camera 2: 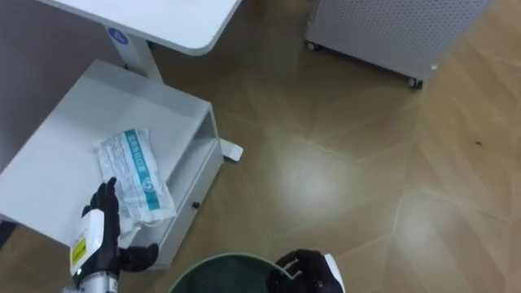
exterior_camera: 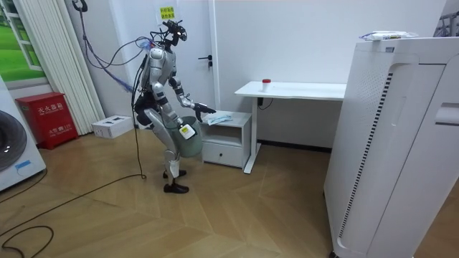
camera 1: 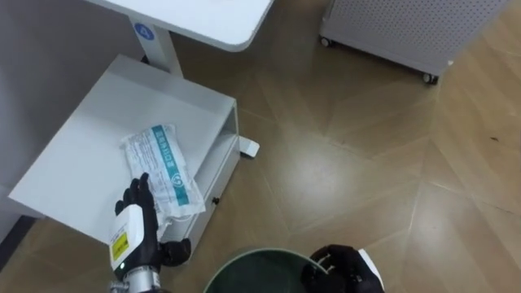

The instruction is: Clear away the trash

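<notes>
L hand (camera 1: 134,218) fingers straight, tips just above packet (camera 1: 167,167), on cabinet (camera 1: 81,138); no grip yet. R hand (camera 1: 342,267) clasps bin (camera 1: 236,264) rim. Grab + drop still to do.

Black left hand (camera 1: 137,210); yellow-labelled white back, silver wrist

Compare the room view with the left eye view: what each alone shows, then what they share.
Room view: the robot standing before the cabinet, a red box by the curtain, a tall white appliance. Left eye view: the left hand, open, fingertips at the packet; the right hand at the rim of the bin. Shared: cabinet, packet, bin, desk.
</notes>
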